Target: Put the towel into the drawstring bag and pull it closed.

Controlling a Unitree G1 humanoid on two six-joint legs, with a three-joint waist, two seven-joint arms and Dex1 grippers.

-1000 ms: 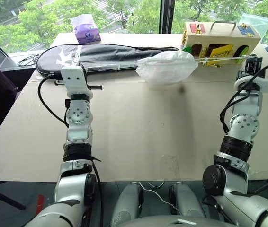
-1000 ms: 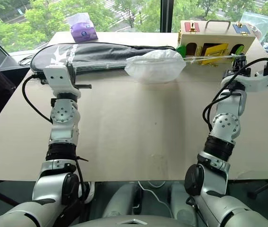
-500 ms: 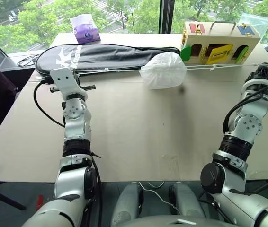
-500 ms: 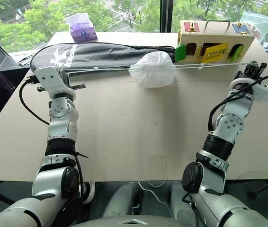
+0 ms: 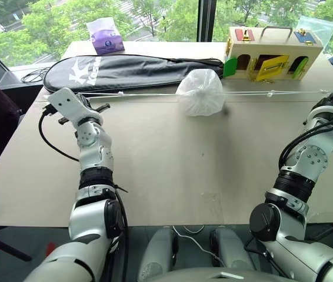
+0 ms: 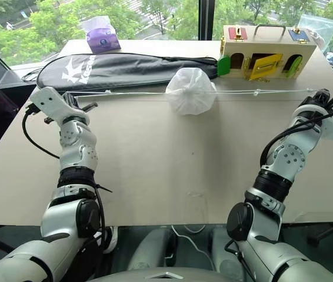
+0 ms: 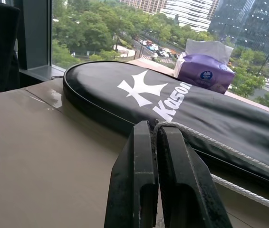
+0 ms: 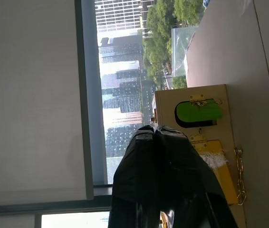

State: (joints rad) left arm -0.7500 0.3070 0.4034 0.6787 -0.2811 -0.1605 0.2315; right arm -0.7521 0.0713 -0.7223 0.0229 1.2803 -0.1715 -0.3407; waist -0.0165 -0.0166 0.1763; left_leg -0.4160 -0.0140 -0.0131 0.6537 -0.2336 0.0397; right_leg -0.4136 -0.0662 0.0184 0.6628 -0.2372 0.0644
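Pinching cord: left hand (image 7: pixel 154 130) | right hand (image 6: pixel 321 94) | drawstring bag (image 6: pixel 190 91) cinched

A: The drawstring bag (image 5: pixel 200 92) is looking like thin, translucent white fabric, crinkled and faintly shiny, with a twisted white cord (image 7: pixel 229 151) that is showing a rough, ropey texture.

B: And the racket case (image 5: pixel 131 70)?

A: It is reading as smooth black synthetic cloth, slightly glossy, with a white print. The table (image 5: pixel 172 164) is showing a matt beige surface, like board or laminate.

B: The box (image 5: pixel 272 51) behind?

A: It is looking like pale wood with brassy metal latches and painted doors. The left gripper's fingers (image 7: pixel 134 180) are appearing as matt black plastic, a little scuffed. The tissue packet (image 5: pixel 107 36) is gleaming as purple plastic film.
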